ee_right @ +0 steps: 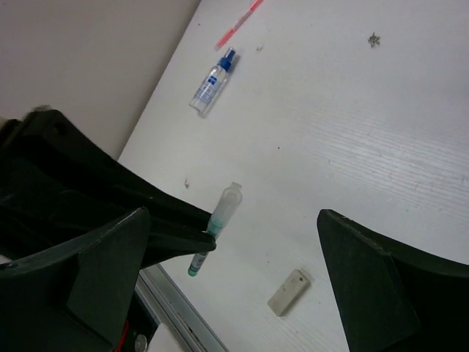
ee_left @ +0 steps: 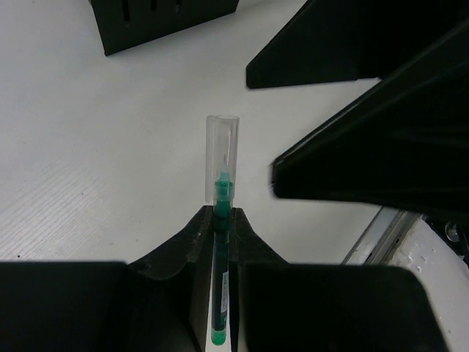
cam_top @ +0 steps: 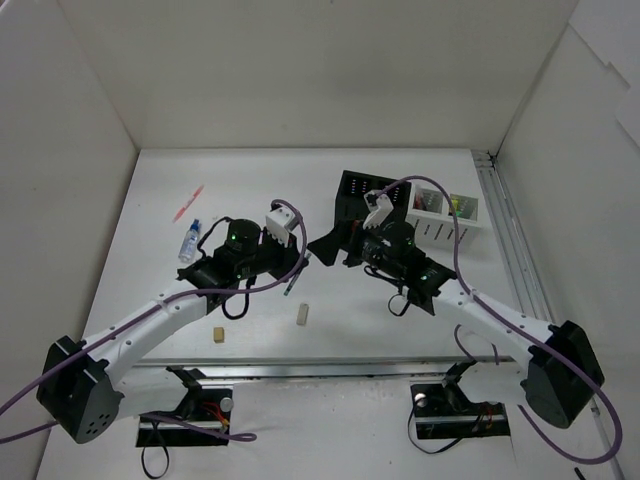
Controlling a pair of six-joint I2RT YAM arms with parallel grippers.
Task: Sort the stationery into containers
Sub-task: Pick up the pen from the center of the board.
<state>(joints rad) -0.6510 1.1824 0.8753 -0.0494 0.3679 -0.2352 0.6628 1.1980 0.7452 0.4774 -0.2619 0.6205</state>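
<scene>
My left gripper (ee_left: pixel 222 214) is shut on a thin green pen (ee_left: pixel 221 242) with a clear cap, held above the table; the cap sticks out past the fingertips. The right wrist view shows the same pen (ee_right: pixel 218 220) pinched in the left fingers (ee_right: pixel 172 238). My right gripper (cam_top: pixel 328 243) stands open just right of the pen, nothing between its fingers (ee_right: pixel 110 282). The black container (cam_top: pixel 358 195) and the white slotted container (cam_top: pixel 443 215) stand behind it. Loose on the table lie two beige erasers (cam_top: pixel 302 314) (cam_top: pixel 217 336), a blue-capped bottle (cam_top: pixel 189 245) and a pink pen (cam_top: pixel 187 205).
White walls close in the table at the back and both sides. A metal rail (cam_top: pixel 510 240) runs along the right edge. A purple cable (cam_top: pixel 440 200) loops over the white container. The black container's corner (ee_left: pixel 161 22) shows ahead of the left gripper.
</scene>
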